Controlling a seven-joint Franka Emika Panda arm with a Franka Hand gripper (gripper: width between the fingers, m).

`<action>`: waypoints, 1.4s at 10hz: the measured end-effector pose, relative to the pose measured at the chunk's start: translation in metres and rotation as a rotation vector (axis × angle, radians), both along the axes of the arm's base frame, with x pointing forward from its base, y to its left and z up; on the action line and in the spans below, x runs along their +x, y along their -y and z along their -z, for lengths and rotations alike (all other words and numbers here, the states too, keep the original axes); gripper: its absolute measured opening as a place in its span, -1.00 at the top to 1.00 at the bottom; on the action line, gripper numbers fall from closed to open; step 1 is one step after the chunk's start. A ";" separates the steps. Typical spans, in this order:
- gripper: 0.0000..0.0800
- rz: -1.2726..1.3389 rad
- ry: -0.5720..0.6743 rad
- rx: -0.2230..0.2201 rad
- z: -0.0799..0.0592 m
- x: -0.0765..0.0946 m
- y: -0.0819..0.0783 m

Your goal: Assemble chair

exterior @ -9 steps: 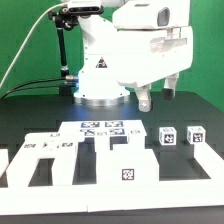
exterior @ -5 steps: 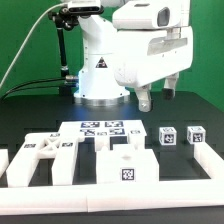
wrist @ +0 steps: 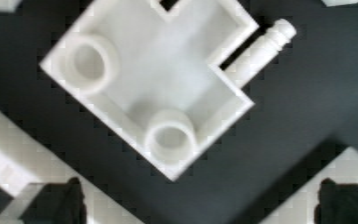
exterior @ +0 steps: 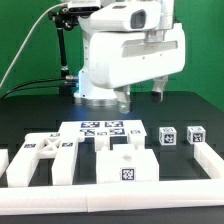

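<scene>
Fingers [exterior: 142,96] were held wide apart, empty, raised over the table [exterior: 30,112]; chair panel [wrist: 149,85] grasp was judged pending, descent required.

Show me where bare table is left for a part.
Bare table lies behind the slotted panel on the exterior view's left, and between the tagged block, the cubes and the rail. Crowded: marker board through panel to block.

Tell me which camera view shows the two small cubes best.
The exterior view: both small cubes stand apart, tags facing the camera. The wrist view shows neither, only a flat panel with two round holes.
</scene>
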State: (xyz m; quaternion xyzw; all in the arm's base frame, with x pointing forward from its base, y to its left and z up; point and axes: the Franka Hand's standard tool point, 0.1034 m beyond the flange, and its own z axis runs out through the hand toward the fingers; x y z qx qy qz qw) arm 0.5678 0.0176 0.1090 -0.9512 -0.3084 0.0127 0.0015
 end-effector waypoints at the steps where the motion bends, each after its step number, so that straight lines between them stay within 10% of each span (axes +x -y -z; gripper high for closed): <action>1: -0.62 0.048 -0.006 0.013 0.004 0.001 0.013; 6: -0.62 0.048 -0.010 0.038 0.007 0.000 0.024; 10: -0.62 0.349 0.018 0.044 0.048 0.011 0.053; 14: -0.62 0.351 0.020 0.044 0.047 0.011 0.051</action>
